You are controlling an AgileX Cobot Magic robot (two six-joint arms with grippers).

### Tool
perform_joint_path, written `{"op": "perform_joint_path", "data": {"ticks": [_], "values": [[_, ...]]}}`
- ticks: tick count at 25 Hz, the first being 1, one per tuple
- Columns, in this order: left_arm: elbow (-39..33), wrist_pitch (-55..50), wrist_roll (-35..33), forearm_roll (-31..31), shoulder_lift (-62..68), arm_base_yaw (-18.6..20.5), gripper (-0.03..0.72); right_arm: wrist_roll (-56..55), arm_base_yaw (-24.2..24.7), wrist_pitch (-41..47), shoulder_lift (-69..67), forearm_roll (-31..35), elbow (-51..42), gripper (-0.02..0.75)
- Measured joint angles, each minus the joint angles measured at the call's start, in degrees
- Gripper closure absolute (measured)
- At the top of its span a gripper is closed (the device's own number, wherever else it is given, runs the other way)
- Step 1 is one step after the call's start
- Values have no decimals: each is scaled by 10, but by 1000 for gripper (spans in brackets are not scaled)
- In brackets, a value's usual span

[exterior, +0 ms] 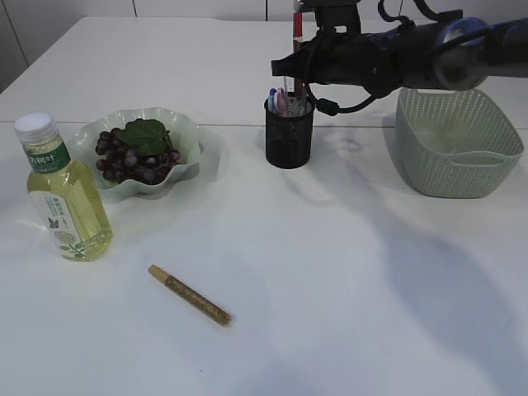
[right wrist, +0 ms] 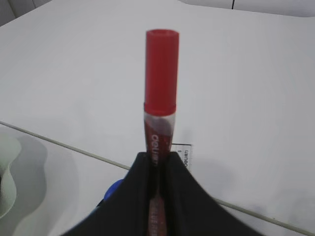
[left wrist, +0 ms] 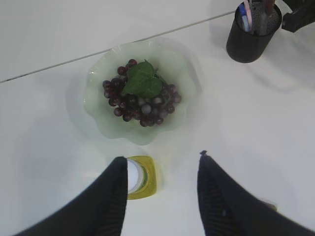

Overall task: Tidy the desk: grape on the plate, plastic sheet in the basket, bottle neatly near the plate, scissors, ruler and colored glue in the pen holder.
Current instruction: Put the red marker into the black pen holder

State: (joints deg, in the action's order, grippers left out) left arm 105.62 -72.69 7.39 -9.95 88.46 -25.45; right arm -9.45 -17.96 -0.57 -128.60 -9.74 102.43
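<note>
My right gripper (right wrist: 157, 156) is shut on a red colored glue tube (right wrist: 161, 73), held upright just above the black mesh pen holder (exterior: 289, 136). A clear ruler (right wrist: 184, 155) and blue and pink items (exterior: 275, 101) stand in the holder. A second glue, a gold stick (exterior: 190, 295), lies on the table in front. Dark grapes (exterior: 136, 157) with a green leaf lie on the pale green plate (exterior: 188, 136). The yellow bottle (exterior: 64, 202) stands upright left of the plate. My left gripper (left wrist: 162, 158) hangs open above the bottle (left wrist: 147, 177), whose cap is beside the left finger. I cannot make out the plastic sheet.
A pale green mesh basket (exterior: 458, 144) stands at the right, below the right arm (exterior: 396, 54), which reaches across from the right. A seam (exterior: 231, 125) in the white tabletop runs behind the plate and holder.
</note>
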Motion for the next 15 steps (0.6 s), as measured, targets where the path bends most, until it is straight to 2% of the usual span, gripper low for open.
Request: {"op": "perform_joint_path", "data": {"ticks": [15], "values": [[0,0,0,-1,1,0,347,0,2,43,-1,0,0,620]]}}
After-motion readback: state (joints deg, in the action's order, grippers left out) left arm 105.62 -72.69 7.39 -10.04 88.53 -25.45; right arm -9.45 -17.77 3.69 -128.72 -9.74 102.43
